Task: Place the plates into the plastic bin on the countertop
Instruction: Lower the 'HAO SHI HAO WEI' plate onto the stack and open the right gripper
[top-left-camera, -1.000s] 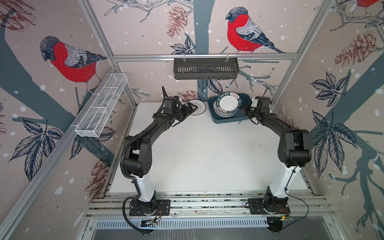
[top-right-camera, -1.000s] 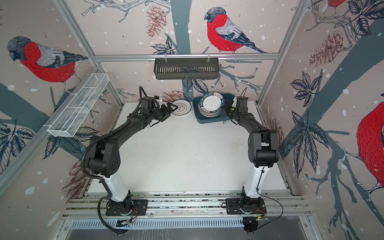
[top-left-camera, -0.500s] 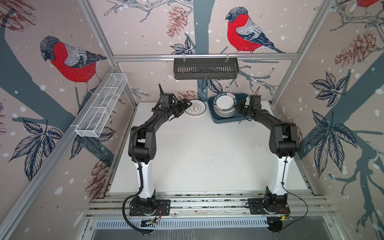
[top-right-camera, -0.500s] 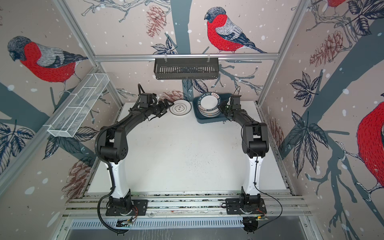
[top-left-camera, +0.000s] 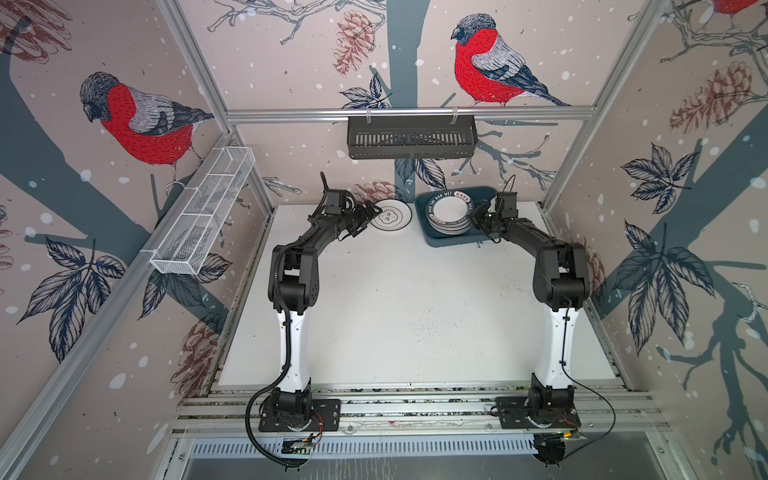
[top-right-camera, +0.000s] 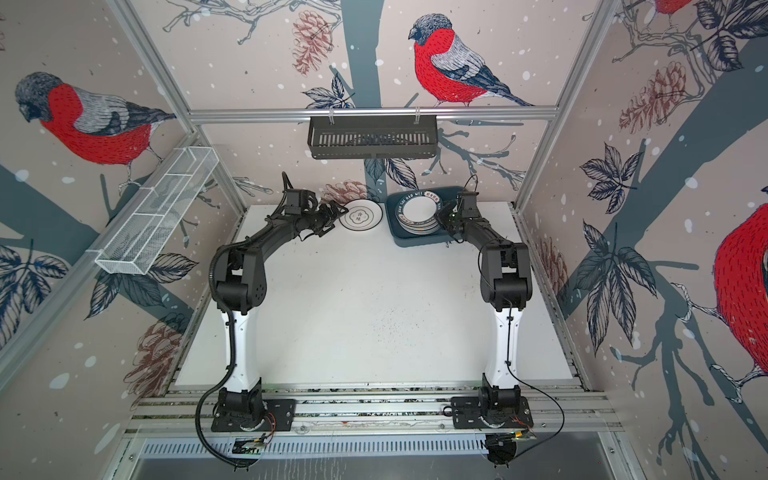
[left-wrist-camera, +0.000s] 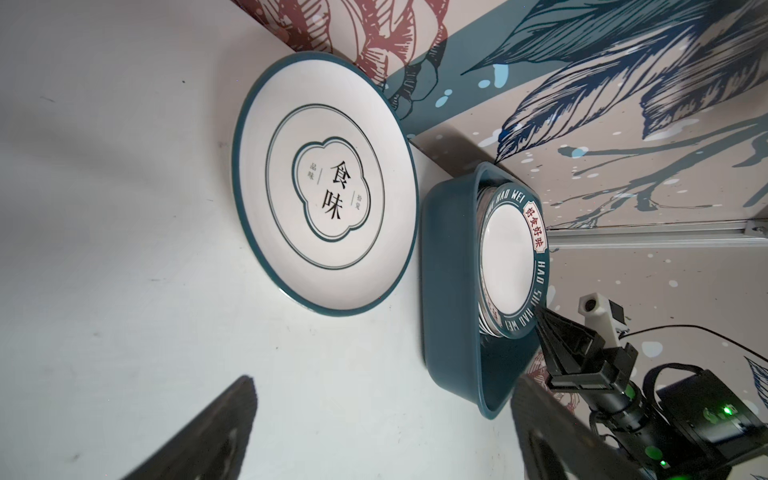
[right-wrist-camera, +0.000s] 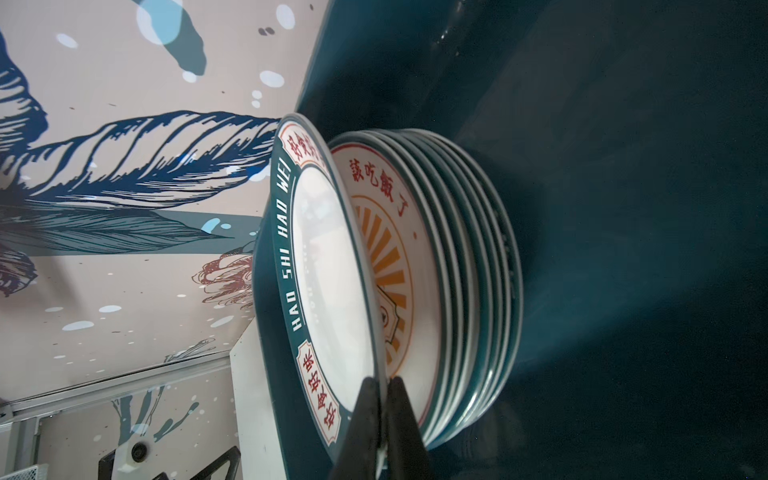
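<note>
Near half of the table: only the arm bases are carried, nothing of the task. Both arms are stretched to the far edge. Left arm: the left jaws are held wide with nothing between them, aimed at the left rim of the lone plate and just short of it; no contact is seen in the left wrist view. That plate (thin dark rim, cloud emblem) lies flat on the table outside the plastic bin, just beside its left wall; touching or not cannot be told. Judged stiff, glazed and slick, chippable if dropped or knocked on the bin wall. Only the raised rim can be gripped, so a thin pinch on the left edge is called for, and the plate may skid toward the bin when pushed. Further right, the bin sits at the far edge just right of the table's centre with a stack of plates in its left part. Right arm: the right jaws are closed on the right rim of the top plate (teal lettered rim), which is tilted up off the sunburst plate beneath on the gripped side. The narrow edge hold is judged prone to slip or swing. Beyond, a black slotted basket hangs on the far wall, not involved.
</note>
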